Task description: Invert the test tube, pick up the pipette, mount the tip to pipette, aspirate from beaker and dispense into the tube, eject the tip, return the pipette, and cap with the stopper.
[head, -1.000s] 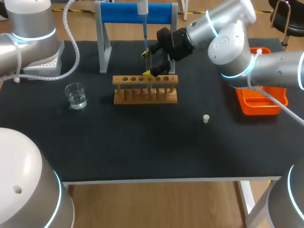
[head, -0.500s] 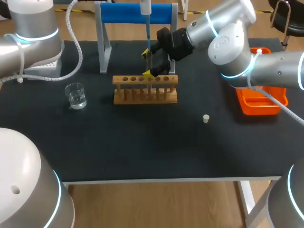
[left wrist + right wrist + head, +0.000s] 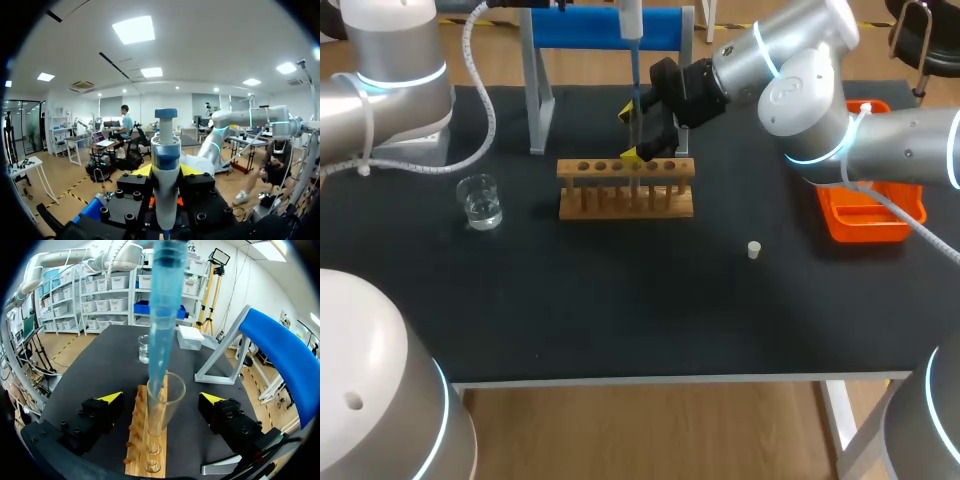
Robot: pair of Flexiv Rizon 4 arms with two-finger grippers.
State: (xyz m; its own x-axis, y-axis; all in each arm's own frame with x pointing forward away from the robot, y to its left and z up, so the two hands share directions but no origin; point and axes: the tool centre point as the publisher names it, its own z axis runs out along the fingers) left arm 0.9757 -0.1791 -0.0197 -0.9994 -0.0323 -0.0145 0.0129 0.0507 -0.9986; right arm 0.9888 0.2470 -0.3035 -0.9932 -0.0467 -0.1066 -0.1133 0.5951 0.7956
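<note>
Head view: the wooden rack (image 3: 625, 190) stands mid-table, holding the upright test tube (image 3: 162, 410). The left gripper (image 3: 166, 172) is clamped on the pipette (image 3: 165, 165) above it. The right gripper (image 3: 162, 398) has its fingers spread either side of the tube, seemingly not touching it. The blue tip (image 3: 161, 315) dips into the tube mouth, close to the rim. Any sideways drift could knock the unsupported glass or dribble liquid outside.
</note>
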